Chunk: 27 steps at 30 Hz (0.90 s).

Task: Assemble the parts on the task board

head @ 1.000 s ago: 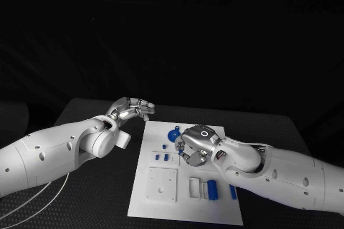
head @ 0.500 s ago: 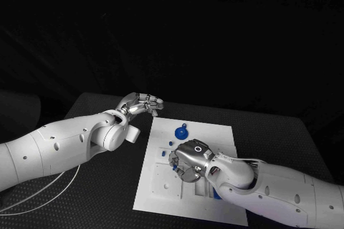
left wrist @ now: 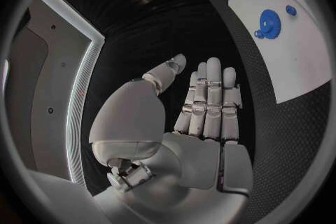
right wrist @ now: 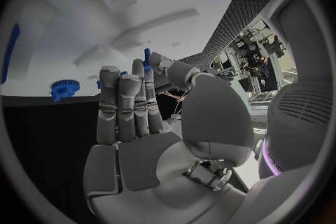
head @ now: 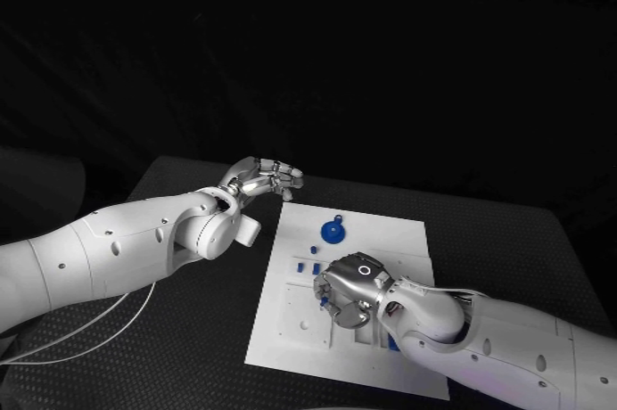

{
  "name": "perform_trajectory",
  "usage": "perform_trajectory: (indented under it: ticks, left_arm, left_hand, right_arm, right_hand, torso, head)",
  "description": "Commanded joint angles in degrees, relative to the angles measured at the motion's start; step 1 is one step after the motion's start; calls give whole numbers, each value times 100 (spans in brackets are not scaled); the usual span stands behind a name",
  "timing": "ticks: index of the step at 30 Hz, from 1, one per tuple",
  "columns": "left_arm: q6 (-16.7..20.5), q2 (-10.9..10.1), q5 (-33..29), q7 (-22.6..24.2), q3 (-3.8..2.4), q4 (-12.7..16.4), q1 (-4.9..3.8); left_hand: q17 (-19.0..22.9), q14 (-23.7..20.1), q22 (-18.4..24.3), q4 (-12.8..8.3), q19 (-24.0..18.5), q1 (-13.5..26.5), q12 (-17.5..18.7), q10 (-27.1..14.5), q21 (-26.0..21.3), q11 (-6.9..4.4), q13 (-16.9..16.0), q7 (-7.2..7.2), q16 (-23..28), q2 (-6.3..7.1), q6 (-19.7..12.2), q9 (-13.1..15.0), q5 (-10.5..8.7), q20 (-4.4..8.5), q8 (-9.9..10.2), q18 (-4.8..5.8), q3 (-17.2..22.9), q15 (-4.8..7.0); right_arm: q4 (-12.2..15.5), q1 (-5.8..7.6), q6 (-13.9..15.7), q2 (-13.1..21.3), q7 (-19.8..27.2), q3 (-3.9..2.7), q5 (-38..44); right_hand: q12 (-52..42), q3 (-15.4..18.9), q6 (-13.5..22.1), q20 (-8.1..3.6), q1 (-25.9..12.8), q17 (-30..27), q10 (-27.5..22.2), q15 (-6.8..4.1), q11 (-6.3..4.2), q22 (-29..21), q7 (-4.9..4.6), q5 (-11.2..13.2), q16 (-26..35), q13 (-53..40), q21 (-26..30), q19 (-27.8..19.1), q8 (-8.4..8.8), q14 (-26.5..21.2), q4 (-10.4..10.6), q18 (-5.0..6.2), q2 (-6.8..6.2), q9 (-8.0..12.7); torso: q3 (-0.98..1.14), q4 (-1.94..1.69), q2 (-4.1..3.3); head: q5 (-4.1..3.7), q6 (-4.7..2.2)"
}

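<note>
Right robot hand [head: 347,290] was positioned over the task board [head: 386,241], a small blue part [right wrist: 147,56] pinched at its fingertips. Left robot hand [head: 264,178] was held empty, fingers extended, off the board's far-left corner.

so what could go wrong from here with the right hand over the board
1. The right hand hovers low over the task board among small blue parts; its fingers could knock them out of place.
2. In the right wrist view a small blue part seems pinched at the fingertips; such a slight hold could slip.
3. The left hand holds nothing and sits off the board's far corner, so the board could slide if pushed.
</note>
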State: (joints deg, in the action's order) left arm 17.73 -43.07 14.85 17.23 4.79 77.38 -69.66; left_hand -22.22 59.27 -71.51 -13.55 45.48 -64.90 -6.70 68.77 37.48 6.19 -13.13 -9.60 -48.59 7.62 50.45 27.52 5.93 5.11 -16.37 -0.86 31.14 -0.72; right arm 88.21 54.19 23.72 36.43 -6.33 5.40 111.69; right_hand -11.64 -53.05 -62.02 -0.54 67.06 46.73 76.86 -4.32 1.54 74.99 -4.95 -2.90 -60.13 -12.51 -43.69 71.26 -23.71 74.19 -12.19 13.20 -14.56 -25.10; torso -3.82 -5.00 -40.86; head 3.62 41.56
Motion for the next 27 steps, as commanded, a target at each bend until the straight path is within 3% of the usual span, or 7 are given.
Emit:
perform_trajectory:
  ticks: [1,21,27]
  left_arm:
    - [25,5,-42,83,-4,12,-2]
    - [13,5,-42,79,-4,6,-2]
    - [6,7,-42,77,-4,7,-2]
  left_hand:
    - [-7,45,-10,-5,44,51,4,13,-20,-13,9,7,38,-8,-24,4,37,-10,-28,-99,-27,14]
    - [-19,47,-12,-2,47,54,5,13,-29,-12,13,6,49,-6,-28,3,37,-9,-27,-98,-25,14]
    - [-23,47,-12,-1,48,54,6,12,-32,-12,14,5,52,-7,-30,3,36,-9,-27,-98,-24,14]
  right_arm:
    - [6,1,-57,21,24,-7,121]
    - [-6,-14,-101,-7,28,13,123]
    - [-15,-16,-155,-21,30,51,124]
  right_hand:
    - [3,-19,-41,-46,8,7,30,-54,-4,125,3,-10,-22,-13,-27,3,25,-24,-10,180,29,-7]
    - [14,-17,-45,-46,3,14,37,-54,-5,123,3,-11,-20,-23,-41,-1,30,-21,-16,180,33,-8]
    - [17,-17,-46,-47,2,16,38,-54,-5,123,3,-11,-20,-26,-44,-2,31,-21,-18,180,34,-9]
  torso:
    - [0,3,1]
    - [-5,-1,1]
    - [-6,-1,3]
  head:
    - [12,19]
    - [32,66]
    - [37,84]
